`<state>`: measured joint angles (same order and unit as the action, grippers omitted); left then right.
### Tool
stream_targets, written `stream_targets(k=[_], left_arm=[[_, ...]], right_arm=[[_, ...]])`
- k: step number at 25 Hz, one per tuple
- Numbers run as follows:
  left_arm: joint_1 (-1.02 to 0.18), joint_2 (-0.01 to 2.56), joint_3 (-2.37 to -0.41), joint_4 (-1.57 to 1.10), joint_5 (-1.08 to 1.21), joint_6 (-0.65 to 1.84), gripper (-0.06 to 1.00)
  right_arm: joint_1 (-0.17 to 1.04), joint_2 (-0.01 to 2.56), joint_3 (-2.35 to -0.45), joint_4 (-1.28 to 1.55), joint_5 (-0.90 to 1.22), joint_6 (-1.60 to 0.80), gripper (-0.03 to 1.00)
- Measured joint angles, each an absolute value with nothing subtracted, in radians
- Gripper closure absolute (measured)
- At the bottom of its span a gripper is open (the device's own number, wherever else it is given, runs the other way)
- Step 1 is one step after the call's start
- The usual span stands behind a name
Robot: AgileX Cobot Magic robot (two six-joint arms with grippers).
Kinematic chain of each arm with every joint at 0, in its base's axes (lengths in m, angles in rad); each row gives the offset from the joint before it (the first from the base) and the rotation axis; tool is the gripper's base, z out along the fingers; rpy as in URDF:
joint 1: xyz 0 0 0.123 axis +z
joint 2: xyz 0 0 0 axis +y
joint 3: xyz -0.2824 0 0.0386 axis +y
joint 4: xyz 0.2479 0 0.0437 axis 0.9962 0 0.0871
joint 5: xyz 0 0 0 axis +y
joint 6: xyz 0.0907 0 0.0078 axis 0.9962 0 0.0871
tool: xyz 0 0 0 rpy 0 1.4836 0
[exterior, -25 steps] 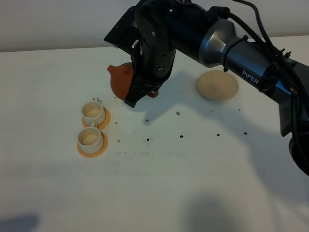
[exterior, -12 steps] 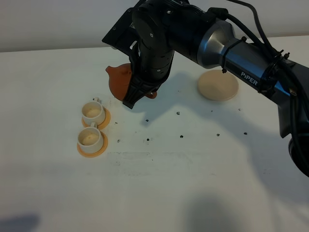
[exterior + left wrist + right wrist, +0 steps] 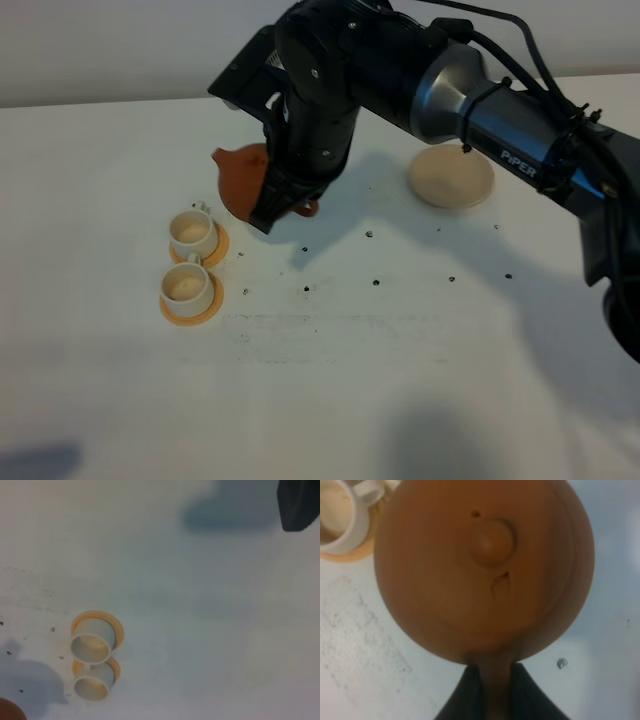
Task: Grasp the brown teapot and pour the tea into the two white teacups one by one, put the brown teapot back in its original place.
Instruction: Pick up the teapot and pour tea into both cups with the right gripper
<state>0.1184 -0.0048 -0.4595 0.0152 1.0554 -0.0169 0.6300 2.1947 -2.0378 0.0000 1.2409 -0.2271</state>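
Ext. high view, L to R.

L side of white tabletop [image 3: 340, 390]: two small white cylindrical teacups [image 3: 192, 232] [image 3: 186, 287], cream inside, upright, one behind the other. Each seated on one of the flat orange saucers [image 3: 219, 250] [image 3: 190, 316]. Both side handles pointing away from camera.

Just behind and R of far cup: round reddish-brown clay teapot [image 3: 240, 180], tipped, short spout aimed L. Near far cup, spout not over it as far as visible. Seemingly clear of tabletop; contact w/ surface not confirmable.

At teapot's R flank: R gripper [image 3: 297, 207], partly hiding it in this view. R wrist view: R gripper [image 3: 492, 675] w/ dark fingers [image 3: 465, 700] pinching teapot's loop handle from both sides. Teapot [image 3: 485, 580] filling frame, knobbed lid facing lens, one teacup [image 3: 335, 510] on its saucer partly behind the body.

Above: black R arm [image 3: 400, 70], reaching in from R side across the middle.

Mid-table: small dark specks [image 3: 375, 282], scattered.

R of arm's wrist: flat round pale beige disc coaster [image 3: 451, 177], lying flat, well apart from teapot.

L wrist view: both teacups [image 3: 91, 647] [image 3: 91, 687] on saucers, seen from above. Sliver of teapot [image 3: 7, 712] at frame edge. Dark block [image 3: 298, 505] at opposite corner, not identifiable. L gripper not in frame; finger state: cannot tell.
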Motion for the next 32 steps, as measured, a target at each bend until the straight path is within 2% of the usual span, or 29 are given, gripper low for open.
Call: stream_targets(k=[23, 32], left_arm=[[0.118, -0.005, -0.46, 0.015, 1.055, -0.017, 0.67], [0.118, -0.005, -0.46, 0.015, 1.055, -0.017, 0.67]], right_arm=[[0.63, 2.117, -1.749, -0.081, 0.928, -0.173, 0.88], [0.63, 2.116, -1.715, -0.094, 0.809, -0.138, 0.88]])
